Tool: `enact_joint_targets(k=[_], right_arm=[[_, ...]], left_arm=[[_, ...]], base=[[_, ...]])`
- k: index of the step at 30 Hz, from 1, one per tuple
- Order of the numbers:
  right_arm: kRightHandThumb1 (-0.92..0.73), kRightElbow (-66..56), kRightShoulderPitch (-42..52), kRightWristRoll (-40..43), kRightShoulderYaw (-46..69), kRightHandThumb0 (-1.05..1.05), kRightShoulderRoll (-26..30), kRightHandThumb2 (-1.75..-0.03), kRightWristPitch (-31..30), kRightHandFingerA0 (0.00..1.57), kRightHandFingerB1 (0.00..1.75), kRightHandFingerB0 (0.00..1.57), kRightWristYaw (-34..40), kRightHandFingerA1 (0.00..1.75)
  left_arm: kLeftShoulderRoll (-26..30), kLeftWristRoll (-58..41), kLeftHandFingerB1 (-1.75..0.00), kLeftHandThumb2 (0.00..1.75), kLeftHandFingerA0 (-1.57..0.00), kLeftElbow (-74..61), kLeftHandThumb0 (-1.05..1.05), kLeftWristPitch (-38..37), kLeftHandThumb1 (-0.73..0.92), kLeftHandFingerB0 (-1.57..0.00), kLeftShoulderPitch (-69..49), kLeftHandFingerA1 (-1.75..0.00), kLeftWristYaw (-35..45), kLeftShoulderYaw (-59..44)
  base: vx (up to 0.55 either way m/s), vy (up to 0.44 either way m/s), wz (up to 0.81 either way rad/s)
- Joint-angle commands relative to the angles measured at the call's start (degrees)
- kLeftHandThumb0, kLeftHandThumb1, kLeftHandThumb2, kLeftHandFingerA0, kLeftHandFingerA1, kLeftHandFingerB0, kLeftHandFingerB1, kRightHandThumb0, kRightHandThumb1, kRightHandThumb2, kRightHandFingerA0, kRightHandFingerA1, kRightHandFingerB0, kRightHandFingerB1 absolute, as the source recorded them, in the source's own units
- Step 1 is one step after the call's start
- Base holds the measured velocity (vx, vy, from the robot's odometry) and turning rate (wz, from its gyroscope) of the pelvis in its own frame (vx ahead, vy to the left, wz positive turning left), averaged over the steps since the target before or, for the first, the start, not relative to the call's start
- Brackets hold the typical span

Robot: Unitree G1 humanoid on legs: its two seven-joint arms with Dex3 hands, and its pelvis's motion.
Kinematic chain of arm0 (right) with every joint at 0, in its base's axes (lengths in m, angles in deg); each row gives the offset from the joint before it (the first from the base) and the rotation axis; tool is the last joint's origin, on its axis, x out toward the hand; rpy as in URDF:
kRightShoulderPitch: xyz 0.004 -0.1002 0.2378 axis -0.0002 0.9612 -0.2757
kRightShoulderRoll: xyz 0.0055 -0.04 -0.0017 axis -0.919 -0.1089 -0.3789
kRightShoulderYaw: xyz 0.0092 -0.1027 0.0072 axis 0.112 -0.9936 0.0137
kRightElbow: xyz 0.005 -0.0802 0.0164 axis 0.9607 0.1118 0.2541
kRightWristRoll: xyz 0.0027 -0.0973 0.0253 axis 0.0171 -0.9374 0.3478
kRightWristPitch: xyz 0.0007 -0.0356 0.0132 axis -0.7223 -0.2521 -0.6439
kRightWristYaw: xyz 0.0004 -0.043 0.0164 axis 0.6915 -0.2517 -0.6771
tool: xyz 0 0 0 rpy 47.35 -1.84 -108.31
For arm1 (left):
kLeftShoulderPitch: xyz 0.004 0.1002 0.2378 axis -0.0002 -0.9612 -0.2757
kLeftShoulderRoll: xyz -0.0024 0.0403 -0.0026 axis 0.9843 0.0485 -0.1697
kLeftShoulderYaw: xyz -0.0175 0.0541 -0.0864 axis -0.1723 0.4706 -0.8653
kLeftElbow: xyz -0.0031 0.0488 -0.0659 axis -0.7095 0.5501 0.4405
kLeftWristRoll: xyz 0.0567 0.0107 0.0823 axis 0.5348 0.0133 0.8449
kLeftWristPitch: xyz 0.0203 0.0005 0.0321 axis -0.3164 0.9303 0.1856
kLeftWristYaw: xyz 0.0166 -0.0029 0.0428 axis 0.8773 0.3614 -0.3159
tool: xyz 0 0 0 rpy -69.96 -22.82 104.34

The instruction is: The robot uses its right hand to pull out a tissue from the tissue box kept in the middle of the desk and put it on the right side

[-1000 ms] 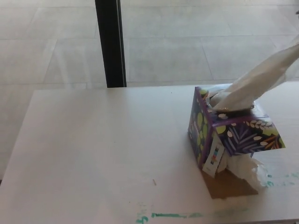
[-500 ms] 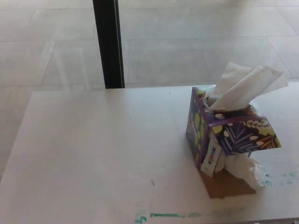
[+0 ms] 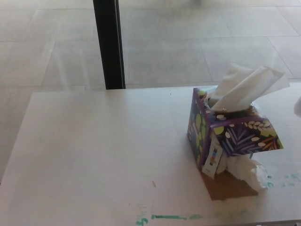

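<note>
The purple, leaf-patterned tissue box point(image 3: 225, 134) stands on the white desk point(image 3: 103, 150), right of the middle. A white tissue point(image 3: 247, 87) sticks up from its top opening and leans to the right. A crumpled tissue point(image 3: 249, 172) lies on a brown card at the box's near side. A pale blurred scrap point(image 3: 297, 106) shows at the right edge; what it is I cannot tell. Neither hand appears in the head view.
A black post point(image 3: 109, 44) rises behind the desk's far edge, with pale floor tiles beyond. Green paint marks point(image 3: 169, 217) run along the desk's near edge. A small label point(image 3: 214, 159) hangs off the box's near corner.
The tissue that was stretched up and off to the right has come free of the box; a fresh tissue now stands in the opening. The camera has shifted slightly.
</note>
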Motion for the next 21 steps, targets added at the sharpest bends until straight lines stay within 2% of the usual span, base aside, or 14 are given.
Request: enact_joint_targets(k=[1, 2, 3, 4, 6, 7, 9, 10, 12, 14, 15, 19, 20, 21], right_arm=[[-0.63, -4.8, 6.0, 1.5, 0.9, -0.3, -1.3, -0.66, -0.2, 0.86, 0.94, 0.89, -5.4, 1.29], [-0.63, -6.5, 6.7, 1.2, 0.9, -0.3, -1.0, -0.66, -0.6, 0.86, 0.94, 0.89, -7.7, 1.29], [-0.58, -6.4, 7.0, -2.4, -0.7, -0.32, -1.2, -0.64, -0.9, 0.95, 0.88, 0.98, -2.0, 1.39], [-0.57, -7.9, 9.7, -5.0, -2.2, -0.39, -1.1, -0.57, -2.9, 0.94, 0.94, 0.97, -0.5, 1.57], [-0.57, -8.5, 12.1, -3.7, -2.3, -0.36, -1.0, -0.61, -1.5, 0.88, 1.02, 0.94, -2.5, 1.62], [-0.55, -9.1, 13.4, -3.2, -2.1, -0.38, -0.7, -0.6, -1.4, 0.89, 0.76, 0.97, -3.7, 1.52], [-0.55, -10.2, 15.4, -3.1, -1.6, -0.38, -0.2, -0.6, -2.1, 0.89, 0.76, 0.97, -4.4, 1.52], [-0.6, -10.0, 17.0, -3.7, -1.7, -0.38, 0.2, -0.59, -2.6, 0.91, 0.77, 0.94, -3.7, 1.34], [-0.6, -10.6, 18.3, -3.9, -1.4, -0.38, 0.6, -0.59, -3.3, 0.91, 0.77, 0.94, -5.3, 1.34], [-0.61, -12.1, 19.8, -4.9, -1.3, -0.39, 0.6, -0.61, -7.0, 0.84, 0.72, 0.91, -11.8, 1.44], [-0.68, -12.3, 20.6, -4.9, -1.5, -0.38, 0.9, -0.65, -8.2, 0.77, 0.85, 0.84, -16.6, 1.59], [-0.71, -14.8, 21.3, -4.0, -1.6, -0.35, 1.2, -0.66, -10.0, 0.8, 0.89, 0.82, -30.8, 1.56], [-0.68, -16.0, 22.1, -4.1, -1.4, -0.38, 1.2, -0.6, -11.6, 0.82, 0.84, 0.81, -33.3, 1.56], [-0.64, -16.2, 23.3, -3.4, -0.9, -0.39, 1.1, -0.64, -12.2, 0.81, 0.51, 0.68, -33.7, 1.52]], left_arm=[[-0.1, 0.2, -0.42, 0.69, -0.56, 0.1, -0.81, -0.4, 0.92, -0.46, 0.2, -0.46, -0.3, -0.1], [-0.2, 0.0, -0.42, 0.69, -0.56, 0.2, -0.81, -0.2, 0.92, -0.46, 0.5, -0.46, -0.3, -0.3], [-0.5, -1.0, -0.43, 0.68, -0.56, 0.1, -0.79, 0.5, 0.92, -0.48, 0.8, -0.47, 0.0, -1.2], [-0.5, -1.1, -0.43, 0.69, -0.58, 0.0, -0.79, 0.9, 0.92, -0.49, 0.9, -0.46, -0.2, -1.4], [-0.5, -2.1, -0.44, 0.67, -0.59, 0.0, -0.77, 1.8, 0.92, -0.48, 1.3, -0.49, 0.5, -2.6], [-0.4, -1.4, -0.45, 0.71, -0.6, -0.1, -0.8, 1.1, 0.92, -0.49, 1.2, -0.5, 0.5, -2.2], [-0.3, -0.2, -0.45, 0.71, -0.6, -0.4, -0.8, 0.0, 0.92, -0.49, 0.9, -0.5, 0.3, -1.4], [-0.3, 0.7, -0.42, 0.7, -0.58, -0.1, -0.82, -0.8, 0.92, -0.49, 0.5, -0.48, -0.2, -0.8], [-0.3, 0.5, -0.42, 0.7, -0.58, 0.0, -0.82, -0.1, 0.92, -0.49, 0.6, -0.48, 0.2, -0.8], [-0.4, -0.8, -0.43, 0.68, -0.56, 0.1, -0.81, 0.3, 0.92, -0.49, 1.0, -0.47, 0.8, -1.9], [-0.5, -1.3, -0.44, 0.68, -0.58, -0.1, -0.8, 0.5, 0.92, -0.49, 1.0, -0.49, 1.1, -2.4], [-0.4, -1.1, -0.43, 0.68, -0.58, 0.0, -0.81, 0.6, 0.92, -0.49, 1.0, -0.48, 0.8, -2.4], [-0.3, -1.2, -0.44, 0.68, -0.57, 0.1, -0.82, 0.6, 0.92, -0.49, 1.0, -0.47, 1.1, -2.6], [-0.3, -1.0, -0.44, 0.68, -0.58, 0.0, -0.83, 0.2, 0.92, -0.49, 0.7, -0.48, 1.1, -2.4]], base=[[0.0, 0.0, 0.0], [0.0, 0.0, 0.0], [0.0, 0.0, 0.0], [0.0, 0.0, 0.0], [0.0, 0.0, 0.0], [0.0, 0.0, 0.0], [0.0, 0.0, 0.0], [0.0, 0.0, 0.0], [0.0, 0.0, 0.0], [0.0, 0.0, 0.0], [0.0, 0.0, 0.0], [0.0, 0.0, 0.0], [0.0, 0.0, 0.0], [0.0, 0.0, 0.0]])
